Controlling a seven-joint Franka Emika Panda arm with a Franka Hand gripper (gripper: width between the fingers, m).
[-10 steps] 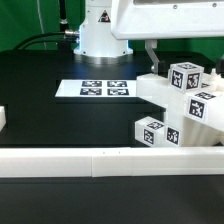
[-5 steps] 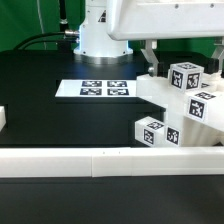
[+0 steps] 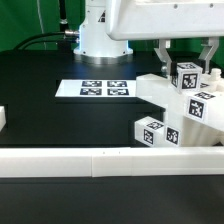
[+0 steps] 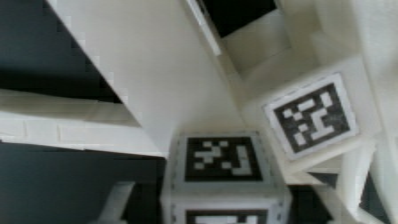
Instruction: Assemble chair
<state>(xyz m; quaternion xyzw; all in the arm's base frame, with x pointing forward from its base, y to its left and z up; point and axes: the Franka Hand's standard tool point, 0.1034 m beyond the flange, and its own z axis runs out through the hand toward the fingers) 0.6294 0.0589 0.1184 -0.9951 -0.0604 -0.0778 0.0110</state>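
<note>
Gripper (image 3: pixel 185 57), having barely shifted within 1 second, is now straddling the chair's (image 3: pixel 185 112) top tagged post (image 3: pixel 186 76), fingers closed and clamping it.

Exterior view: bright, even overhead light. White chair (image 3: pixel 183 105) pieces and border wall (image 3: pixel 100 161) near overexposure, edges losing detail against the matte black bench (image 3: pixel 50 110), which shows no glare. Shadows soft, short. Tool (image 3: pixel 186 56) slightly soft. Wrist view: dimmer, very close, tags (image 4: pixel 313 113) blurred, frame soft throughout, grey shading on white faces.
</note>
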